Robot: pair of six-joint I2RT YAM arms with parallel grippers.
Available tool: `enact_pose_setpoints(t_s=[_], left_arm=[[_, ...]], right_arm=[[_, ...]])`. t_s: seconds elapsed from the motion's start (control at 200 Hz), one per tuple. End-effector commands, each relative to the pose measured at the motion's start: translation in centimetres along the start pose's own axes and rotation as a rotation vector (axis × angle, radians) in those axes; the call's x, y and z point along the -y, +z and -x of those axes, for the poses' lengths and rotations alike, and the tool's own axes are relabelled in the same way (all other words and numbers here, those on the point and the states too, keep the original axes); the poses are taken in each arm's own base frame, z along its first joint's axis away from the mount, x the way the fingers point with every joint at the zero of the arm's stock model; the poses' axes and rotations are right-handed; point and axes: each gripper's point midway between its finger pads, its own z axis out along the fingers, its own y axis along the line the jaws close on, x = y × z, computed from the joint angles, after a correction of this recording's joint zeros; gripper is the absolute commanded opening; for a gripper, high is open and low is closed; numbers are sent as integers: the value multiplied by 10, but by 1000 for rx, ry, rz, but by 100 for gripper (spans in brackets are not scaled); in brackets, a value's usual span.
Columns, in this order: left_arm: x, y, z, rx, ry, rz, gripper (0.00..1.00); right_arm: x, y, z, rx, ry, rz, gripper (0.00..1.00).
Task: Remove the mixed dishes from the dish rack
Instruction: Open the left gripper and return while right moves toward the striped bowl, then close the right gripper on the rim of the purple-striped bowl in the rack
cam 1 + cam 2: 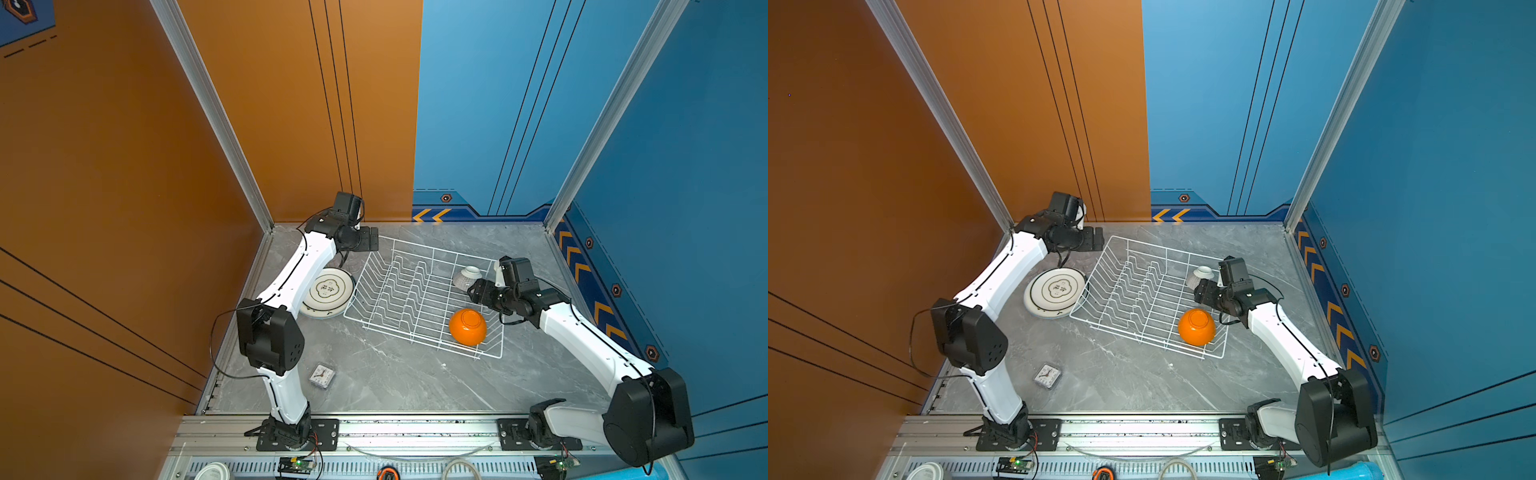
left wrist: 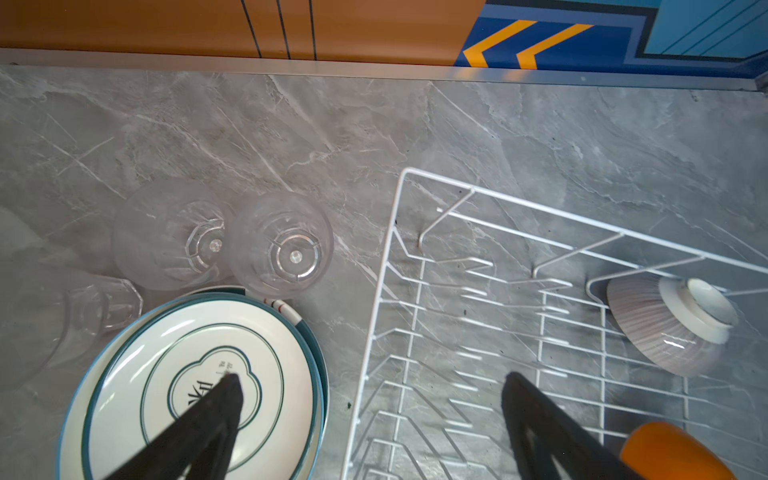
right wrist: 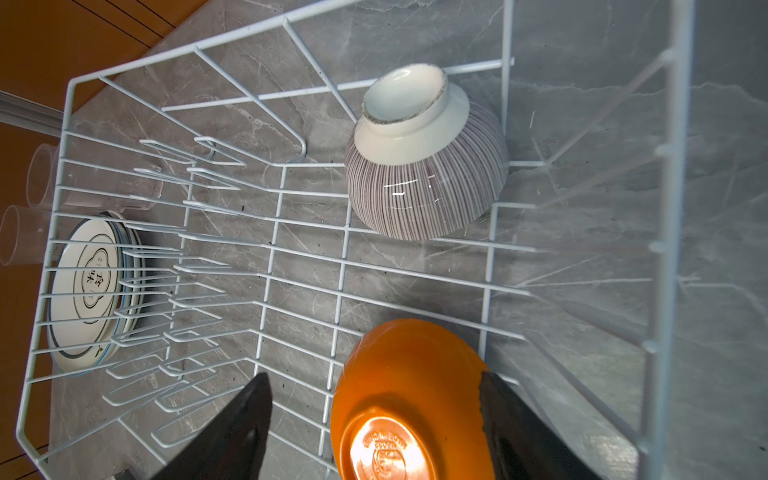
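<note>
Left to right: glasses (image 2: 282,249) and stacked plates (image 1: 328,291) are set on the table (image 1: 395,374) near the empty, wide-spread left gripper (image 2: 372,378), while in the rack (image 1: 409,291) the upturned ribbed bowl (image 1: 467,277) and orange bowl (image 1: 467,327), judged hard, slick and breakable, are best taken across the foot ring by the spread, empty right gripper (image 3: 374,376).

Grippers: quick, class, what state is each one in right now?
Left gripper: open, holding nothing.
Right gripper: open, not clamped on the orange bowl seen between its fingers.
</note>
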Motion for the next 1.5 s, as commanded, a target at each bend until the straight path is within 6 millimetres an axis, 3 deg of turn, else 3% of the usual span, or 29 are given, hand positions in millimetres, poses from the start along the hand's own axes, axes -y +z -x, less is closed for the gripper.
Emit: enact_pose_setpoints(t_s=[0.0, 0.22, 0.41, 0.896, 1.121, 1.497], left_arm=[[19, -34, 8, 137, -12, -58, 98], [47, -81, -9, 300, -1, -143, 98], [53, -98, -25, 370, -37, -210, 98], [49, -79, -54, 323, -26, -212, 98], [46, -74, -60, 314, -21, -207, 98], [45, -60, -65, 281, -17, -194, 98]], right_arm=[[-3, 9, 14, 64, 67, 17, 80], [1, 29, 16, 84, 162, 11, 87], [4, 42, 18, 101, 230, -10, 90], [16, 67, 26, 226, 464, 1, 92], [18, 79, 28, 238, 492, -30, 91], [17, 84, 48, 292, 451, -58, 84]])
